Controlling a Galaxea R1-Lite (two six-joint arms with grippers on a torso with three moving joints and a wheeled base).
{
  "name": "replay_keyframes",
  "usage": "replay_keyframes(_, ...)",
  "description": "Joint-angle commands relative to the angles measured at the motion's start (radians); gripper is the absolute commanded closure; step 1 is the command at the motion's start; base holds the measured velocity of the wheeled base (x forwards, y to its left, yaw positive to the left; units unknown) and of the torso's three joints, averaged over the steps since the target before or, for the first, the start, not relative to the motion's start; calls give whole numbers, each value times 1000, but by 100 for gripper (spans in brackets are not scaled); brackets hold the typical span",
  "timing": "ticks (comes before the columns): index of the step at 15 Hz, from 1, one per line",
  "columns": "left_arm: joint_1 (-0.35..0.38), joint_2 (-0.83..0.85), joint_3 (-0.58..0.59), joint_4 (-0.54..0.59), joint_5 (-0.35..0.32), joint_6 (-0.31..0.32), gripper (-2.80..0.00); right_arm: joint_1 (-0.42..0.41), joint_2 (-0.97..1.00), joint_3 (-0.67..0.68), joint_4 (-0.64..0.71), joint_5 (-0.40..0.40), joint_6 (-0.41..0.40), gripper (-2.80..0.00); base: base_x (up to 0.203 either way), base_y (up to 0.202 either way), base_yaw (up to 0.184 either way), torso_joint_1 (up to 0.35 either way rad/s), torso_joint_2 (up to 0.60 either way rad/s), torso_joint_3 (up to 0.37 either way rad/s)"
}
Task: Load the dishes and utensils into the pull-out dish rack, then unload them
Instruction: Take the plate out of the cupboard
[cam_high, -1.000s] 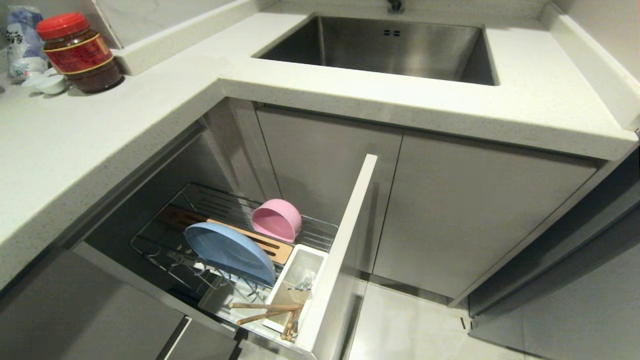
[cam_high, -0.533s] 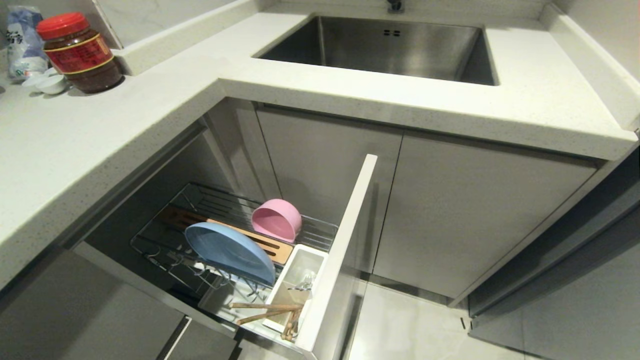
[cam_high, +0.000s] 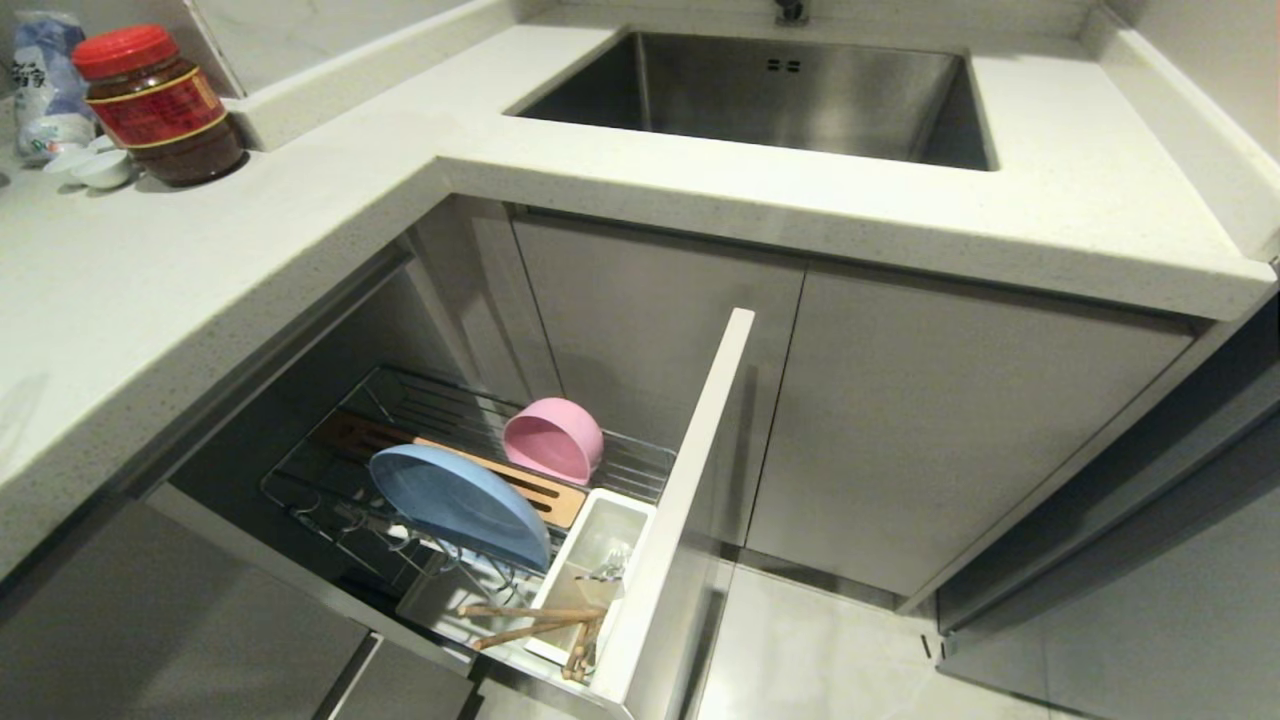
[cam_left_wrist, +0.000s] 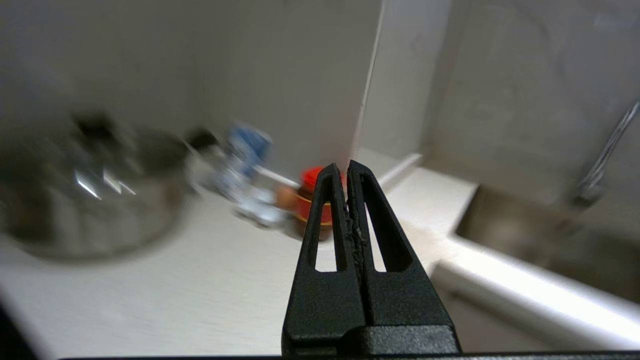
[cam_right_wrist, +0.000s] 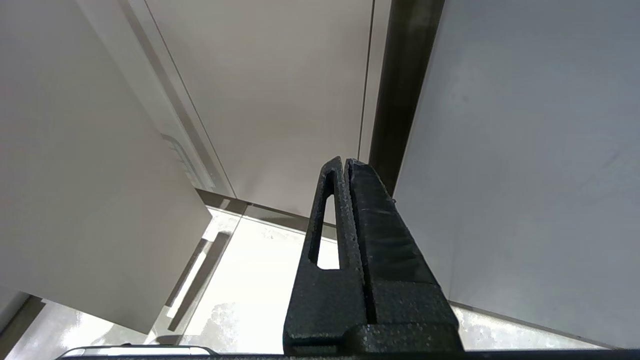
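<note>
- The pull-out dish rack (cam_high: 640, 465) stands open low on the left, already loaded: blue plate (cam_high: 458, 505) upright in the prongs, pink bowl (cam_high: 553, 438) just behind it, chopsticks (cam_high: 530, 620) lying crosswise at the near end, by the white utensil bin (cam_high: 590, 570).
- The left gripper (cam_left_wrist: 347, 172), fingers pressed together and empty, is up at counter height facing the red-lidded jar (cam_left_wrist: 312, 200); the dishes lie well below it.
- The right gripper (cam_right_wrist: 345, 167), also closed on nothing, points at cabinet fronts.
- Judging by sides, the left arm is nearer.
</note>
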Motion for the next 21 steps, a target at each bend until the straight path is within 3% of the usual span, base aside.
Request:
replay_keyframes(1,-86,189,-118,115,26,-310,0,0,-1,26,-1,0,0,0,0,0,0,0,0,0)
replay_keyframes(5,-342,266,-204,224,38,-373,0,0,-1,26,0,0,0,0,0,0,0,0,0,0)
replay_keyframes(11,-653,400,-241,396,68,-564,0,0,-1,26,-1,0,0,0,0,0,0,0,0,0)
replay_keyframes(14,-727,477,-231,450,143,-634,0,0,-1,26,-1,0,0,0,0,0,0,0,0,0)
replay_keyframes(18,-742,551,-121,494,288,-676,0,0,-1,26,-1,0,0,0,0,0,0,0,0,0)
replay_keyframes(20,-746,552,-62,508,310,-756,0,0,-1,26,-1,0,0,0,0,0,0,0,0,0)
replay_keyframes(21,-755,554,-28,516,310,-780,-214,0,-1,26,-1,0,0,0,0,0,0,0,0,0)
